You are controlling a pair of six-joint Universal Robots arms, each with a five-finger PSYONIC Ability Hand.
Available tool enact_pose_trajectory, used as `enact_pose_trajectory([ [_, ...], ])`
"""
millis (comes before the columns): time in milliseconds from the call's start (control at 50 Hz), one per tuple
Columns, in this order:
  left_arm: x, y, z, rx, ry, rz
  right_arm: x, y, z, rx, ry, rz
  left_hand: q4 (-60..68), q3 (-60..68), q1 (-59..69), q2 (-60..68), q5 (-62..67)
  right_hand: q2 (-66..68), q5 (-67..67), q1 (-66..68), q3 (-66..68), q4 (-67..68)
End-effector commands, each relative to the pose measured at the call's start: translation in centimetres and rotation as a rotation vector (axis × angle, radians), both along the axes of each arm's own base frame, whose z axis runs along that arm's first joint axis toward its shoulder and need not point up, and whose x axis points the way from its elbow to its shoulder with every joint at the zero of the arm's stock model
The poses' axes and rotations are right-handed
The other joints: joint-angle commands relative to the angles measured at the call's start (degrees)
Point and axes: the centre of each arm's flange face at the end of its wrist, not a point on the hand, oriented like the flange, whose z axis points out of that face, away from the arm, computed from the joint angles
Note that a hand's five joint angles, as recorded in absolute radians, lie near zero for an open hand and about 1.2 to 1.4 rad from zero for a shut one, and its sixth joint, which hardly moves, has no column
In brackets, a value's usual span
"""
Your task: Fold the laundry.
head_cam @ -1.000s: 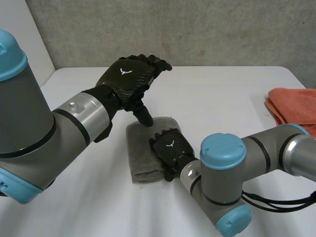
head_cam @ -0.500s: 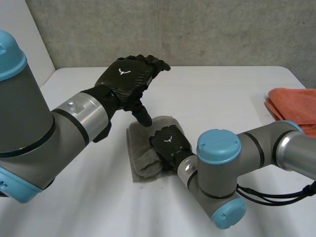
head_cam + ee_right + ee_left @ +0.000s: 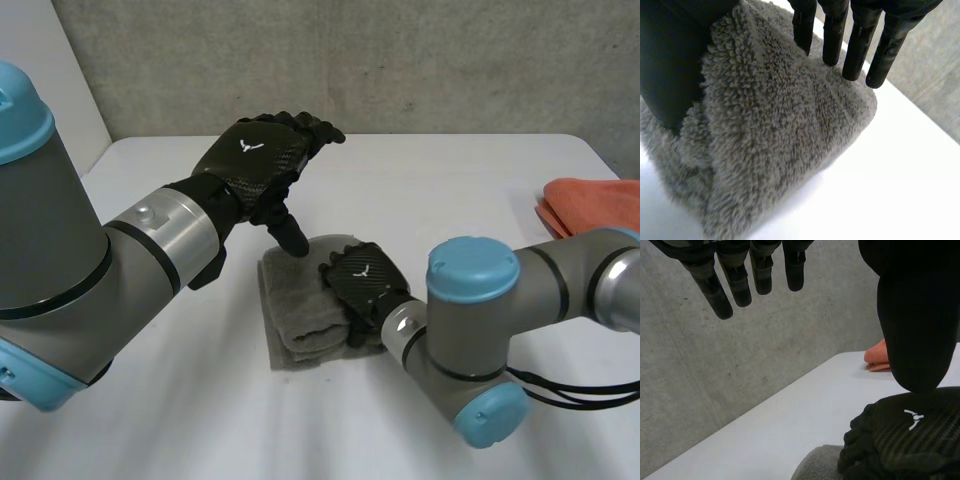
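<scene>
A grey terry towel [image 3: 298, 322] lies folded into a thick pad on the white table [image 3: 450, 190]. My right hand [image 3: 366, 286] rests palm-down on the towel's right half. In the right wrist view its straight fingers [image 3: 832, 35] touch the pile of the towel [image 3: 780, 140], and the thumb [image 3: 670, 65] sits against a raised fold. My left hand [image 3: 262, 162] hangs open above the towel's far left corner, thumb pointing down at it. From the left wrist, its fingers [image 3: 740, 282] show against the wall and its thumb points down toward the right hand [image 3: 905, 440].
A folded orange cloth [image 3: 592, 208] lies at the table's right edge, seen too beyond the left hand [image 3: 877, 357]. A concrete wall [image 3: 400, 60] runs behind the table. Bare table [image 3: 880, 190] lies past the towel's corner.
The right hand has slid to the right across the towel, its arm swinging right with it. Its fingers curled briefly and are straight again. The left hand has stayed put.
</scene>
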Motion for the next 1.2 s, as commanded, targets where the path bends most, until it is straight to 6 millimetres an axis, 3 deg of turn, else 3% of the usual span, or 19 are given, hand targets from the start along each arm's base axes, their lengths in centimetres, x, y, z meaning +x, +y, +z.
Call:
enact_pose_trajectory([
  [20,0.0,0.0,0.0,0.001,-0.001,0.0,-0.6,0.5,0.0,0.103,-0.002,0.019,-1.69,-2.51,-2.05,-1.71,-2.29,-2.23,-1.14,0.74,-1.77,-1.33],
  [120,0.0,0.0,0.0,0.001,-0.001,0.0,-0.6,0.6,0.5,0.136,-0.036,0.01,-1.69,-2.51,-2.05,-1.71,-2.29,-2.4,-1.31,0.57,-1.94,-1.5],
  [500,0.0,0.0,-0.1,0.003,-0.001,0.002,0.2,-0.1,-1.6,0.133,-0.024,0.018,-1.69,-2.51,-2.05,-1.71,-2.29,8.02,9.1,10.98,8.48,8.92],
  [560,0.0,0.0,-0.1,0.003,-0.001,0.002,0.3,-0.1,-1.7,0.13,-0.023,0.017,-1.69,-2.51,-2.05,-1.71,-2.29,15.06,16.15,18.03,15.52,15.96],
  [580,0.1,-0.1,-0.1,0.003,-0.001,0.003,0.3,-0.2,-1.6,0.126,-0.027,0.016,-1.69,-2.51,-2.05,-1.71,-2.29,25.42,26.51,28.39,25.88,26.32],
  [660,0.1,-0.1,-0.1,0.002,0.0,0.003,0.5,-0.6,-1.0,0.09,-0.051,0.012,-1.53,-2.34,-1.88,-1.54,-2.12,42.81,43.9,45.77,43.27,43.71],
  [900,0.1,-0.1,-0.1,0.003,0.001,0.005,0.6,-1.0,0.2,0.052,-0.073,0.001,-1.53,-2.34,-1.88,-1.54,-2.12,45.2,46.29,48.17,45.66,46.1],
  [980,0.1,-0.1,-0.1,0.006,-0.001,0.005,0.5,-0.9,-0.1,0.055,-0.06,0.002,-1.53,-2.34,-1.88,-1.54,-2.12,58.26,59.35,61.22,58.72,59.16],
  [1100,0.1,-0.1,-0.2,0.01,0.002,0.007,-0.6,-1.3,-0.6,0.027,0.0,0.005,-1.53,-2.34,-1.88,-1.54,-2.12,58.26,59.35,61.23,58.73,59.17],
  [1200,0.2,-0.2,-0.3,0.016,0.005,0.01,-4.0,-4.0,0.4,-0.05,0.07,-0.041,-1.53,-2.34,-1.88,-1.54,-2.12,58.26,59.35,61.23,58.73,59.17],
])
